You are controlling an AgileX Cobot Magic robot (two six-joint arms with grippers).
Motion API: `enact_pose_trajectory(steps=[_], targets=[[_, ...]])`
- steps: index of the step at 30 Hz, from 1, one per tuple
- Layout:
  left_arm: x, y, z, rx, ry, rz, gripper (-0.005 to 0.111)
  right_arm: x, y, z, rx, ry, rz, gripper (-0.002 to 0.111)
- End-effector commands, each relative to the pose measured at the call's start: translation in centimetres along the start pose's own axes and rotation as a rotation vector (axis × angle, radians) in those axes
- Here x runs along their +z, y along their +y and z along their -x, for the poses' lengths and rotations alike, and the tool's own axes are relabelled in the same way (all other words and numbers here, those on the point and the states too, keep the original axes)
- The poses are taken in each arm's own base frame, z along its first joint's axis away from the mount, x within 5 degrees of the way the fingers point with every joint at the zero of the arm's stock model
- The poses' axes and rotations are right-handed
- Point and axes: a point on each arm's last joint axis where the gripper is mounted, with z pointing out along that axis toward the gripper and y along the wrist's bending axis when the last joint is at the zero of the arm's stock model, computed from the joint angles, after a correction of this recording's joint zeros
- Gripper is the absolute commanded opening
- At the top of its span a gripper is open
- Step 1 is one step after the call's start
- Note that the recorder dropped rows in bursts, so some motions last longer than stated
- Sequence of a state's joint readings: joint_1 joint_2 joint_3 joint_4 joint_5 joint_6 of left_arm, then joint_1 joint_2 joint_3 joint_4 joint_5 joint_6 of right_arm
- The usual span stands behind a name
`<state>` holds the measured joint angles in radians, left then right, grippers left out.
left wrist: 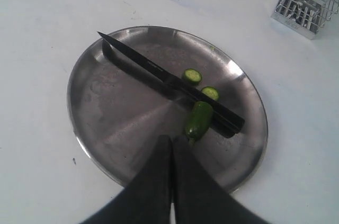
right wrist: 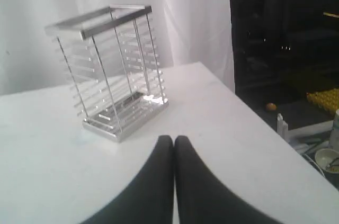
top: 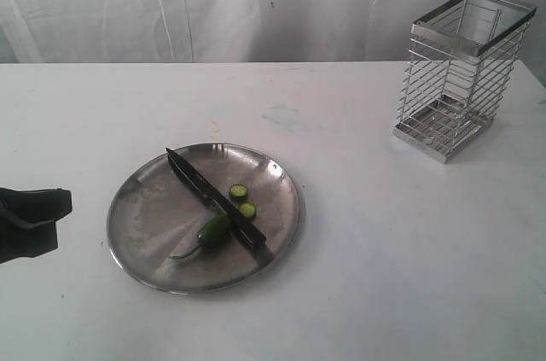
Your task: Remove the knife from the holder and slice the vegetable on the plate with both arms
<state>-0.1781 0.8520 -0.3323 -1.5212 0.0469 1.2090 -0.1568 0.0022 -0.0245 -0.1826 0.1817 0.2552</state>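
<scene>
This is looking like a staged lab corner, not a kitchen: a white cloth point(top: 171, 2) is hanging as backdrop behind a plain white desk point(top: 409, 293), and a dark cluttered room point(right wrist: 280, 49) is opening beyond its edge.

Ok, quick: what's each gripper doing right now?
Left gripper: closed, holding nothing.
Right gripper: closed, holding nothing.

The plate point(top: 153, 216) is shiny silver metal, scuffed and reflective, and the holder point(top: 444, 39) is bright silver wire with a solid metal rim. The knife point(top: 213, 197) is black all over with a faint sheen, while the vegetable point(top: 213, 230) has smooth, glossy green skin. The table point(top: 401, 259) is smooth matt white with faint smudges, and the backdrop point(top: 299, 2) looks like creased white cloth.
</scene>
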Motion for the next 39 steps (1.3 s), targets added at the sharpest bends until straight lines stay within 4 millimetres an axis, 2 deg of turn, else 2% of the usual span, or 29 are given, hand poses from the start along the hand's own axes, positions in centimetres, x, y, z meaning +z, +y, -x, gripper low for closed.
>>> enact_pose_trajectory(steps=[1, 3, 6, 11, 22, 24, 26, 27, 28, 29, 30, 32, 36, 39], targets=[[-0.1, -0.1, -0.2, -0.012, 0.000, -0.007, 0.000, 0.1, 0.0, -0.6, -0.161, -0.002, -0.002, 0.000], [-0.1, -0.1, -0.2, -0.012, 0.000, -0.007, 0.000, 0.1, 0.0, -0.5, -0.234, -0.009, -0.001, 0.000], [-0.1, -0.1, -0.2, -0.012, 0.000, -0.007, 0.000, 0.1, 0.1, -1.0, -0.145, 0.039, 0.015, 0.000], [-0.1, -0.1, -0.2, -0.012, 0.000, -0.007, 0.000, 0.1, 0.3, -1.8, -0.204, 0.125, 0.049, 0.000], [-0.1, -0.1, -0.2, -0.012, 0.000, -0.007, 0.000, 0.1, 0.3, -1.8, -0.204, 0.128, 0.049, 0.000], [-0.1, 0.5, 0.0, -0.012, -0.014, 0.059, 0.000, 0.1, 0.3, -1.8, -0.204, 0.128, 0.049, 0.000], [-0.2, -0.5, -0.1, -0.013, 0.004, -0.065, 0.000, 0.1, 0.3, -1.8, -0.204, 0.128, 0.049, 0.000], [-1.3, -1.6, 0.2, -0.019, -0.026, -0.207, 0.000, 0.1, 0.3, -1.8, -0.204, 0.128, 0.049, 0.000], [-2.1, -1.9, 0.4, -0.015, -0.055, -0.262, 0.000, 0.1, 0.3, -1.8, -0.204, 0.128, 0.049, 0.000], [-4.3, -2.7, 1.0, 0.023, -0.155, -0.340, 0.000, 0.1, 0.3, -1.8, -0.204, 0.128, 0.049, 0.000], [-6.1, -3.3, 1.2, 0.074, -0.252, -0.349, 0.000, 0.1, 0.3, -1.8, -0.204, 0.128, 0.049, 0.000], [-8.3, -4.2, 1.1, 0.165, -0.371, -0.323, 0.000, 0.1, 0.3, -1.8, -0.204, 0.128, 0.049, 0.000], [-10.0, -4.8, 0.6, 0.316, -0.480, -0.229, 0.000, 0.1, 0.3, -1.8, -0.204, 0.128, 0.049, 0.000], [-11.2, -5.4, 0.2, 0.408, -0.547, -0.231, 0.000, 0.1, 0.3, -1.8, -0.204, 0.126, 0.049, 0.000]])
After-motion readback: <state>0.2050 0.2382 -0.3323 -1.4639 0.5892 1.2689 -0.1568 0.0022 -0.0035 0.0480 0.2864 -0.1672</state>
